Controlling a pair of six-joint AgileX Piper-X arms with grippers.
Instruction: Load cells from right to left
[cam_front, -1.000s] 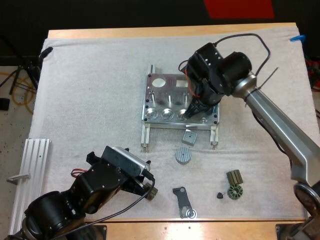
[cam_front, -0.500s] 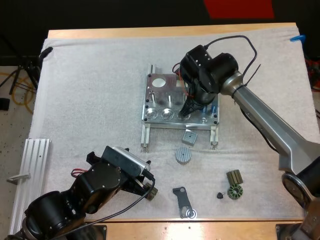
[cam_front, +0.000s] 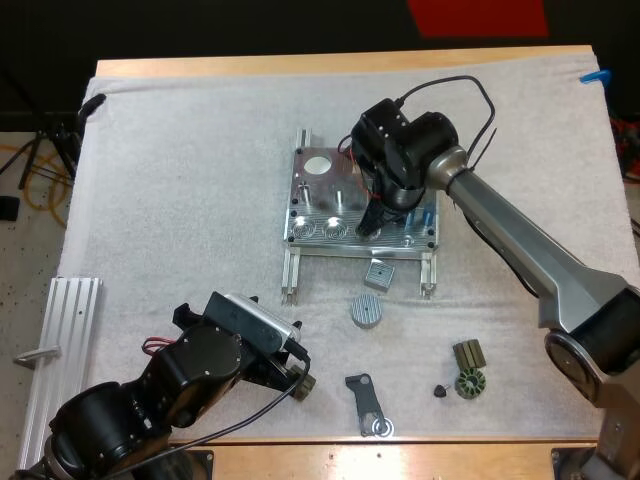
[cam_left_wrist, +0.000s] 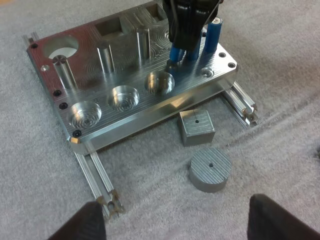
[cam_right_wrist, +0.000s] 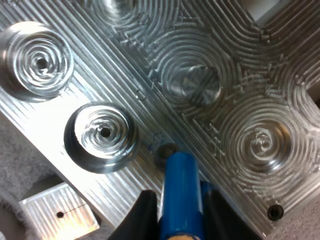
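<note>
Our right gripper (cam_front: 371, 224) is in the centre of the high view, over the front right part of the metal fixture (cam_front: 325, 190). Its fingers (cam_right_wrist: 141, 217) are clamped from both sides on a blue cylinder (cam_right_wrist: 181, 192), held nearly upright. The cylinder's lower end is at a small dark hole (cam_right_wrist: 166, 151) in the fixture's ribbed face, just beside the nearest of three round pockets (cam_left_wrist: 159, 82) along the front edge; we cannot tell whether it has entered the hole. Just beyond the right gripper, two more blue cylinders (cam_left_wrist: 214, 35) stand upright at the fixture's right end. Our left gripper (cam_left_wrist: 182, 222) is in the lower left of the high view, well apart from the fixture, with its fingers (cam_left_wrist: 86, 223) wide apart and nothing between them. On the white mat (cam_front: 180, 180) just in front of the fixture lies a small square metal block (cam_front: 378, 273), and a round metal disc (cam_front: 366, 310) lies near it. Toward the lower right of the high view are a dark bracket (cam_front: 365, 400), a dark toothed ring (cam_front: 468, 384) and a small dark block (cam_front: 467, 352). A ribbed aluminium rail (cam_front: 62, 340) lies at the left edge.
</note>
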